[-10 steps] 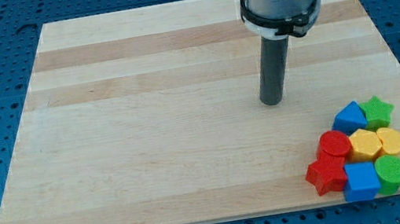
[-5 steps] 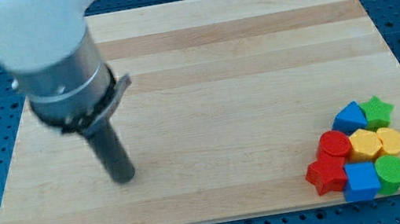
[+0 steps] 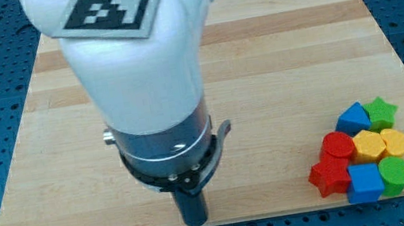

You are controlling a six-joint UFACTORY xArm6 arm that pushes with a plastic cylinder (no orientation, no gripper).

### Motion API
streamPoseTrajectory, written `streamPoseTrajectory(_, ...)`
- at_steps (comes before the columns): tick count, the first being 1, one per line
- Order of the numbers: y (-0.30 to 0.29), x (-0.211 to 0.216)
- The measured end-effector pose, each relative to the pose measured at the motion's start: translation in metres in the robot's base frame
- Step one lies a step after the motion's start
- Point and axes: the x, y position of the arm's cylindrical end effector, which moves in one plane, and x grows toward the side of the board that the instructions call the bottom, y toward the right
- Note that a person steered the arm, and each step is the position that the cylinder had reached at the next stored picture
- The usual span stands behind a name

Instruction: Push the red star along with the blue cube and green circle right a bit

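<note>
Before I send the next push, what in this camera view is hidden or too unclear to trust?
- Wooden board: its middle-left stretch is hidden behind the arm's white housing.
- My tip: it shows near the view's bottom edge, far left of the red star; whether it touches the board is unclear.
- Blue cube and green circle: packed tightly, so their touching sides are hidden.

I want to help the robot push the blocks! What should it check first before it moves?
1. My tip touches no block: ok, it sits near the wooden board's bottom edge, left of the cluster.
2. Red star block on the cluster's left side, facing my tip: ok.
3. Blue cube block touches the star's right: ok.
4. Green circle block is right of the cube: ok.
5. Room on the right: ok, bare board lies between the circle and the board's right edge.
6. Exact contact height: cannot tell.
</note>
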Motion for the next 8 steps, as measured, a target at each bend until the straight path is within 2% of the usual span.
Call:
streamPoseTrajectory(3,0.090,0.000)
streamPoseTrajectory(6,0.149,-0.001)
streamPoseTrajectory(8,0.219,0.000)
